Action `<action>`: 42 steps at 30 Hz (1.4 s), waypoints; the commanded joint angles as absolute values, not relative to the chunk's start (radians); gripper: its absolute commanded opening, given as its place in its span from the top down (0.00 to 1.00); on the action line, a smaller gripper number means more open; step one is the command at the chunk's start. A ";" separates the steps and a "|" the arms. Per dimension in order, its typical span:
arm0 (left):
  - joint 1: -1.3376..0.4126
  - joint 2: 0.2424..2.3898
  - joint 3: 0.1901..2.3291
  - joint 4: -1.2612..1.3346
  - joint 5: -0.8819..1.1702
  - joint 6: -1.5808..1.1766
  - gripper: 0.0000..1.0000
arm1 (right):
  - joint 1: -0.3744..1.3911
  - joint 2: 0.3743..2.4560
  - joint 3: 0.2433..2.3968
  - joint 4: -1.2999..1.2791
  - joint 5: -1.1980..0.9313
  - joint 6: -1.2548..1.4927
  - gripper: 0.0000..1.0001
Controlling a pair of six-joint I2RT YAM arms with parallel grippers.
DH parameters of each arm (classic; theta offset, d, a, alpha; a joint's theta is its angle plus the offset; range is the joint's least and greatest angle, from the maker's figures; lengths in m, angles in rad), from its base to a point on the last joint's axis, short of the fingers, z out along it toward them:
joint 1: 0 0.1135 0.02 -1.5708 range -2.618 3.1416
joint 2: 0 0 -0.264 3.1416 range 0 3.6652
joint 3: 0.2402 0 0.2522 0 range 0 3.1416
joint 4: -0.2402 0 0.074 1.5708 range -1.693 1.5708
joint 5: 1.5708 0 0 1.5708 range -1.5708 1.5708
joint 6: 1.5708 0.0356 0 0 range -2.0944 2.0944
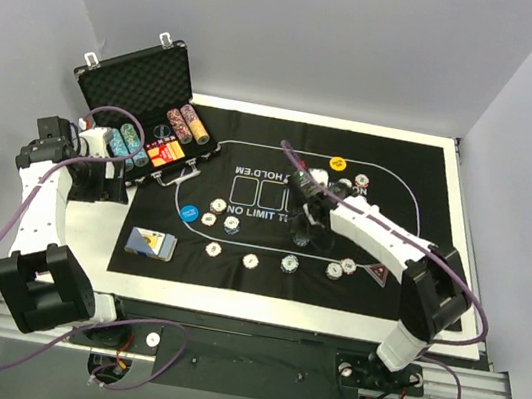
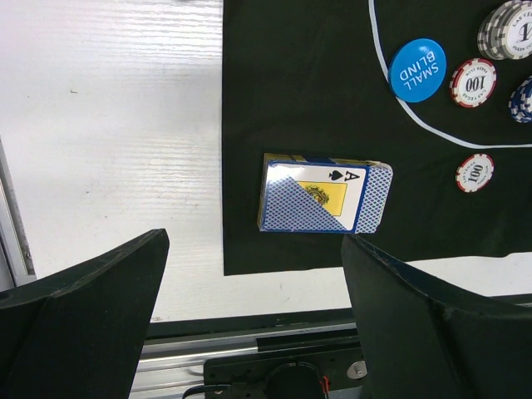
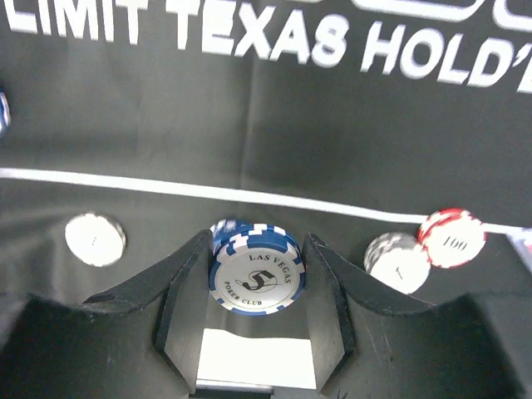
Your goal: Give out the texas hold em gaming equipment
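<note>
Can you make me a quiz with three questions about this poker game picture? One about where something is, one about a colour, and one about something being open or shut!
1. Where does the card deck lie?
A) on the black mat
B) on a chair
C) on a plate

2. What colour are the chips between the right end effector's fingers?
A) red
B) yellow
C) blue and white

3. How is the left end effector?
A) open and empty
B) shut on a card
C) shut on a chip

Answers:
1 A, the deck rests near the mat's corner.
2 C, the top "5" chip is blue with white edge marks.
3 A, its fingers stand wide apart, gripping nothing.
</note>
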State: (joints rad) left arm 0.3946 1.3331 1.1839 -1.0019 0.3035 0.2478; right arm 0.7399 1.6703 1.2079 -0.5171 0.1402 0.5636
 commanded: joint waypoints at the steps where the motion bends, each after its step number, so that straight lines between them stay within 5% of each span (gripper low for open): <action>1: 0.400 1.321 1.187 -0.983 0.310 0.258 0.03 | 0.623 1.752 1.368 -0.561 0.121 0.514 0.67; 16: 0.400 1.333 1.181 -0.985 0.299 0.284 0.03 | 0.376 2.238 1.977 -0.653 0.133 0.479 0.68; 42: 0.402 1.305 1.170 -1.011 0.307 0.311 0.03 | 0.324 2.434 2.152 -0.660 0.167 0.480 0.65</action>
